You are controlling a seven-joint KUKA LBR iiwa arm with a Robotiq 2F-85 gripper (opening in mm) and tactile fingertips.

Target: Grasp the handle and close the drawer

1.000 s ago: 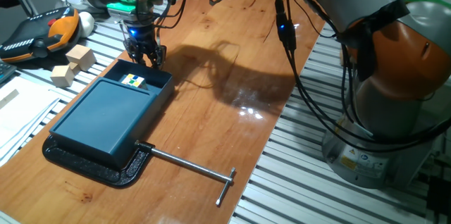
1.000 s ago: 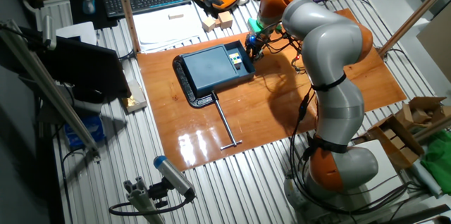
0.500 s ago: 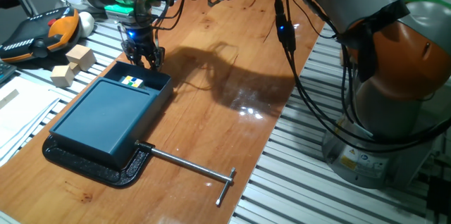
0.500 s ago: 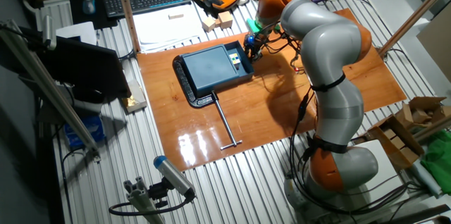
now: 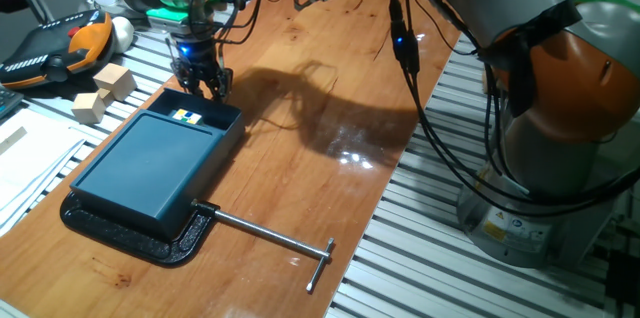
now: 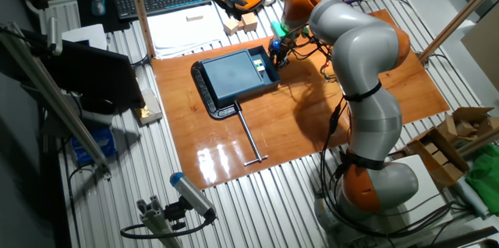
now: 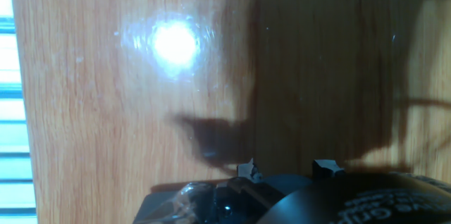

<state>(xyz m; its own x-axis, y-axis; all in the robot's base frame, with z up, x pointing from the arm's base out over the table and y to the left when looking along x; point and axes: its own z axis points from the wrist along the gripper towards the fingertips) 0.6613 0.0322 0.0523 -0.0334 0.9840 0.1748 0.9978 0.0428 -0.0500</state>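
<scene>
The drawer is a shallow dark teal tray that sticks a short way out of the flat teal box. A small yellow and green item lies in it. The handle is its outer end wall. My gripper stands upright right at this end wall, fingertips down at rim level. The other fixed view shows the gripper at the drawer's far end. In the hand view the gripper shows two fingertips apart over bare wood, with the drawer's end wall between them. The drawer's edge is at the bottom of that view.
The box sits on a black base plate. A long metal T-ended rod lies on the wooden table by the box's near corner. Wooden blocks and an orange and black pendant lie off the table's left edge.
My gripper has moved a little toward the box. The drawer has slid slightly further in, so less of it shows.
</scene>
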